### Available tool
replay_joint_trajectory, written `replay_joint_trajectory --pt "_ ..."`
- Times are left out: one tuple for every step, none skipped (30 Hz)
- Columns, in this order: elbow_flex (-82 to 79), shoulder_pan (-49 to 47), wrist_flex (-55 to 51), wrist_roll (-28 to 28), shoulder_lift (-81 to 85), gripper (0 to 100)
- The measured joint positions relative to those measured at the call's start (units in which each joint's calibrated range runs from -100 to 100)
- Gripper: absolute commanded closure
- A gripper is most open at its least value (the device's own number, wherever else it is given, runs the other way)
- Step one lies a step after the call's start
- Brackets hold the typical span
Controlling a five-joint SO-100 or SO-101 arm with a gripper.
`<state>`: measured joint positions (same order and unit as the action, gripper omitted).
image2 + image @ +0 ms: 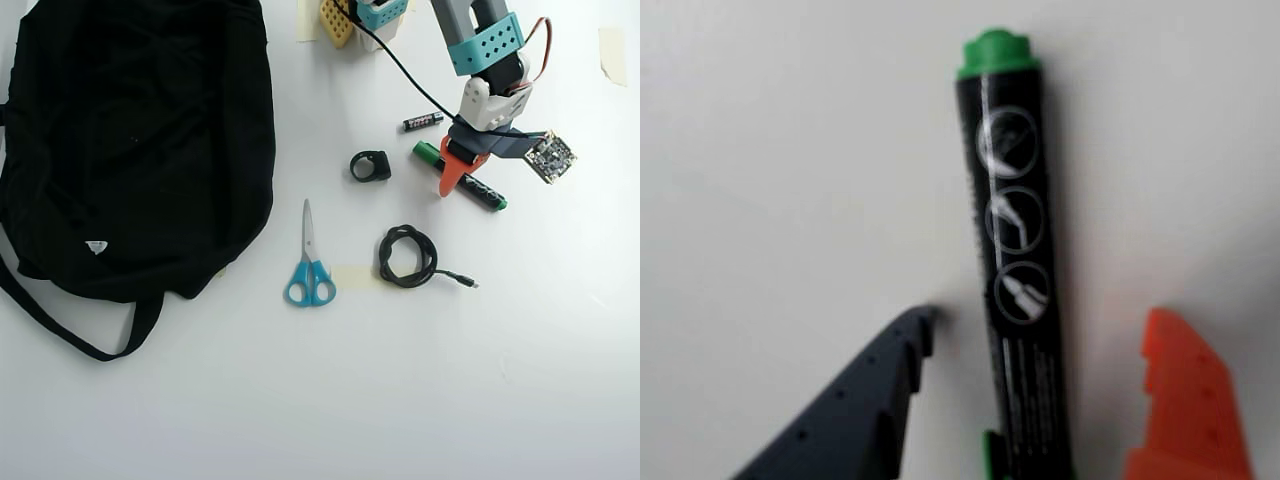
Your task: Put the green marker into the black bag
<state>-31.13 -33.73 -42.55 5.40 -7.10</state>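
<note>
The black bag (pixel 140 140), floppy with a long strap, fills the left of the overhead view, well apart from the arm on the white counter (pixel 450 380). The step in hand looks like the grasp: the gripper (pixel 1040 330) is partly open, closing and empty, one dark finger and one orange finger straddling the green marker (pixel 1018 270), which lies flat on the counter. Next it should finish closing on the barrel, then lift. The marker has a black barrel with white icons and a green tip.

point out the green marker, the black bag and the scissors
green marker (pixel 1018 270), wrist view, middle of black barrel
black bag (pixel 140 140), overhead view, middle of fabric body
scissors (pixel 310 283), overhead view, blue handles
</note>
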Motion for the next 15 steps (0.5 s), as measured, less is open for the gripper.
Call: replay_joint_trajectory --pt "0.0 0.0 0.0 -0.39 0.0 84" --pt "0.0 0.0 0.0 -0.78 0.0 86" --pt "0.0 0.0 0.0 -0.98 0.0 88" --pt "0.0 0.0 0.0 -1.07 0.0 90" --pt "0.0 0.0 0.0 -0.98 0.0 91" --pt "0.0 0.07 0.0 -1.12 0.0 93" --pt "0.0 0.22 0.09 -1.61 0.0 94" --pt "0.0 0.51 0.26 -1.81 0.0 95" --pt "0.0 0.66 0.26 -2.3 0.0 96" --pt "0.0 0.66 0.34 -2.1 0.0 97" --pt "0.0 0.59 0.34 -2.1 0.0 98" --pt "0.0 0.59 0.34 -2.1 0.0 98" --pt "0.0 0.59 0.34 -2.05 0.0 98" --pt "0.0 0.59 0.34 -2.05 0.0 98" --pt "0.0 0.59 0.34 -2.05 0.0 98"
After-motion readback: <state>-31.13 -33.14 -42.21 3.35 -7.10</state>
